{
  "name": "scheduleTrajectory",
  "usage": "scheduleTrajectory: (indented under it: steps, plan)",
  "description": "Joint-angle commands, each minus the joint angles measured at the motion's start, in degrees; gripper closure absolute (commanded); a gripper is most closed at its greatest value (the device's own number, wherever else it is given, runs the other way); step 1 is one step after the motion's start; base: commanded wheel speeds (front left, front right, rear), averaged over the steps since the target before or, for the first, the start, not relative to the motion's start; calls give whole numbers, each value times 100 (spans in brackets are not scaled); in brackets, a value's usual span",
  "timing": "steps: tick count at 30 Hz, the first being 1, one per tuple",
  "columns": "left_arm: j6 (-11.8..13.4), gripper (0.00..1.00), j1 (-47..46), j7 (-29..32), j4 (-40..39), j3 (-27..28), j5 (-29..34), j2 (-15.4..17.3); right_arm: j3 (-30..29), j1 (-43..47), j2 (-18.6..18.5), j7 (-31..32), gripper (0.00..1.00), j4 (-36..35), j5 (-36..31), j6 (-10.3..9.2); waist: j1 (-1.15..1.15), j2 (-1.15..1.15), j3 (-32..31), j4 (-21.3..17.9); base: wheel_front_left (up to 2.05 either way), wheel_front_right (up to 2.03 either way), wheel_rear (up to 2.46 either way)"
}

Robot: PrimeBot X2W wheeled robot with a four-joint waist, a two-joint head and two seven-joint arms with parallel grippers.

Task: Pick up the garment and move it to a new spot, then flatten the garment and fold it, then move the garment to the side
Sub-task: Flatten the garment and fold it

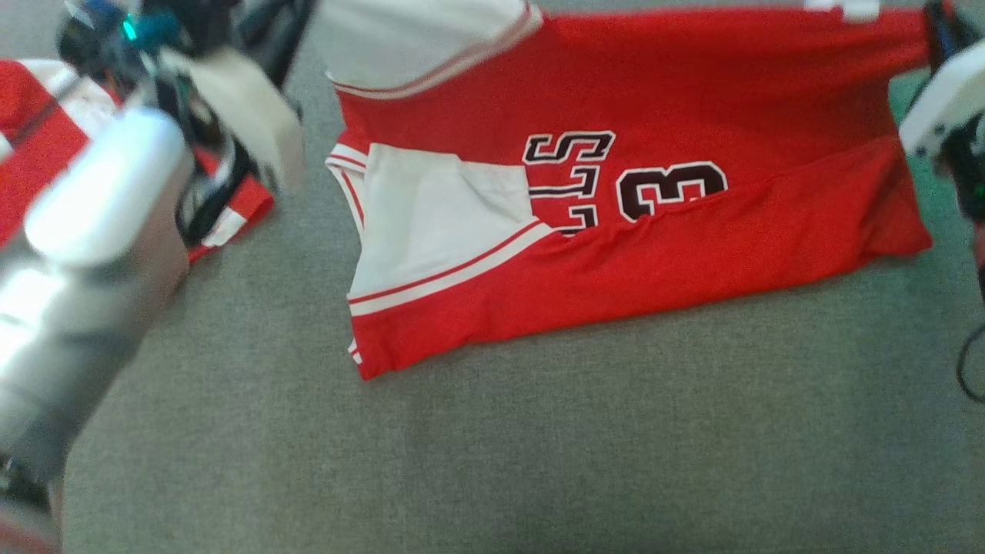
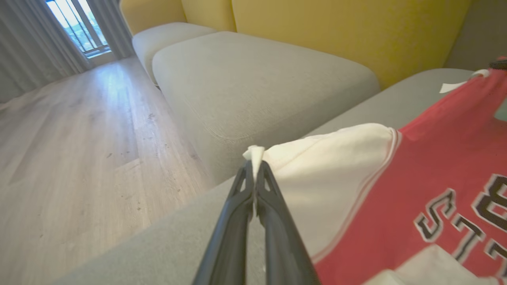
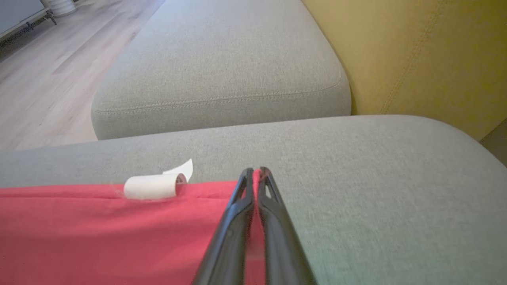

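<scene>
1. Head view. Closest to the camera, at the lower left: a shiny silver forearm (image 1: 85,254), blurry. Past it, a red and white sports shirt (image 1: 654,231) of thin soft cloth, with dark letters and a number, spread on a flat grey cloth sofa seat (image 1: 492,446). Flat along the near half, pulled tight from side to side along the far edge. At the far left, partly under the arm, another red and white striped cloth (image 1: 31,131).

2. Left wrist view. Closest: the two long dark fingers of the left gripper (image 2: 255,166), pressed together and clamped on a white corner of the shirt, held a little off the seat. Clearer here than from the head: the pinch itself. Extra here: a yellow backrest (image 2: 356,35), a pale wooden floor (image 2: 79,130) and a bright window (image 2: 79,23).

3. Right wrist view. Closest: the right gripper (image 3: 255,176), fingers together, clamped on the red edge of the shirt. Just beside it, on that same edge, a small rolled white label (image 3: 152,186), far plainer here than from the head.

4. Handling, as a guess. Soft, light and floppy, not breakable, maybe a bit slippery. Likely to sag in the middle and to wrinkle if let loose. Best held at two far corners or along a hem, and kept gently tight.
</scene>
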Motion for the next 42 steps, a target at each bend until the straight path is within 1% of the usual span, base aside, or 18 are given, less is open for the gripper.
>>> scheduleTrajectory:
  steps: [1, 3, 4, 5, 9, 12, 17, 21, 24, 32, 35, 36, 37, 38, 42]
  plan:
    - [-24, 100, -44, 123, -308, 109, -120, 386, 166, 140, -137, 103, 100, -268, 206, 39, 0, 0, -216, 38, 0, 0, 0]
    - [-28, 100, 203, 347, -691, -54, -259, 602, 345, 357, -248, 319, 100, -412, 486, 39, 0, 0, -347, 38, 0, 0, 0]
    - [-28, 100, 203, 347, -691, -54, -259, 602, 345, 357, -248, 319, 100, -412, 486, 39, 0, 0, -347, 38, 0, 0, 0]
    - [-29, 100, 326, 470, -914, -147, -339, 719, 428, 470, -314, 444, 100, -487, 628, 39, 0, 0, -412, 40, 0, 0, 0]
    - [-31, 100, 753, 941, -1746, -408, -618, 1190, 757, 915, -677, 950, 100, -787, 1059, 39, 0, 0, -613, 60, 0, 0, 0]
    - [-30, 100, 1048, 1273, -2315, -579, -774, 1459, 885, 1192, -924, 1263, 100, -966, 1347, 39, 0, 0, -724, 78, 0, 0, 0]
    - [119, 100, 1364, 1657, -3091, -760, -875, 1788, 970, 1531, -1213, 1812, 100, -1282, 1804, 39, 0, 0, -788, 110, 0, 0, 0]
    - [240, 100, 1525, 1825, -3477, -859, -907, 1918, 1029, 1705, -1387, 2100, 100, -1510, 1904, 39, 0, 0, -788, 117, 0, 0, 0]
    - [296, 100, 1600, 1888, -3611, -915, -901, 1977, 1075, 1789, -1475, 2265, 100, -1638, 1882, 39, 0, 0, -777, 109, 0, 0, 0]
    - [323, 100, 1727, 1994, -3669, -1078, -899, 1909, 1190, 2026, -1586, 2628, 100, -1870, 1791, 39, 0, 0, -752, 78, 0, 0, 0]
    - [314, 100, 1752, 1966, -3578, -1153, -794, 1855, 1148, 2112, -1597, 2865, 100, -1812, 1783, 39, 0, 0, -755, 55, 0, 0, 0]
    - [327, 70, 1773, 1933, -3534, -1163, -776, 1818, 1132, 2135, -1591, 2932, 27, -1798, 1758, 39, 0, 0, -761, 47, 0, 0, 0]
    - [347, 37, 1800, 1897, -3490, -1169, -770, 1782, 1106, 2158, -1575, 3000, 0, -1790, 1760, 39, 0, 0, -767, 38, 0, 0, 0]
    - [367, 0, 1825, 1861, -3446, -1173, -763, 1752, 1080, 2171, -1560, 3045, 0, -1800, 1766, 39, 0, 0, -773, 28, 0, 0, 0]
    - [452, 0, 1930, 1737, -3284, -1149, -802, 1705, 837, 2152, -1507, 2913, 0, -1874, 1722, 39, 0, 0, -825, -28, 0, 0, 0]
